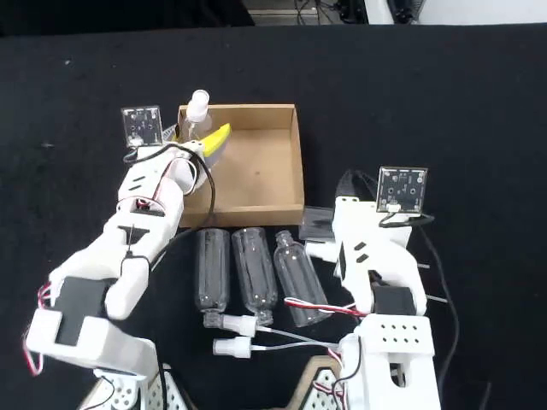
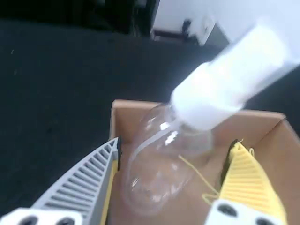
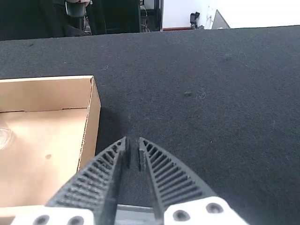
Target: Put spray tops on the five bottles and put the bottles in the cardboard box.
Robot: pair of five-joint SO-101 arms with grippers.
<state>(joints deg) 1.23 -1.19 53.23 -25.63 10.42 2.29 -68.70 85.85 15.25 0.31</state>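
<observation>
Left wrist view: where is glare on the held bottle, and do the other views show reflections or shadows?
Left wrist view: bright highlights streak the shoulder of the clear bottle below its white spray top. High view: pale reflections run along the three lying bottles. Right wrist view: the cardboard box throws a faint shadow on the table beside its wall.

Overhead view; both wrists see box (image 1: pixel 261 166).
</observation>
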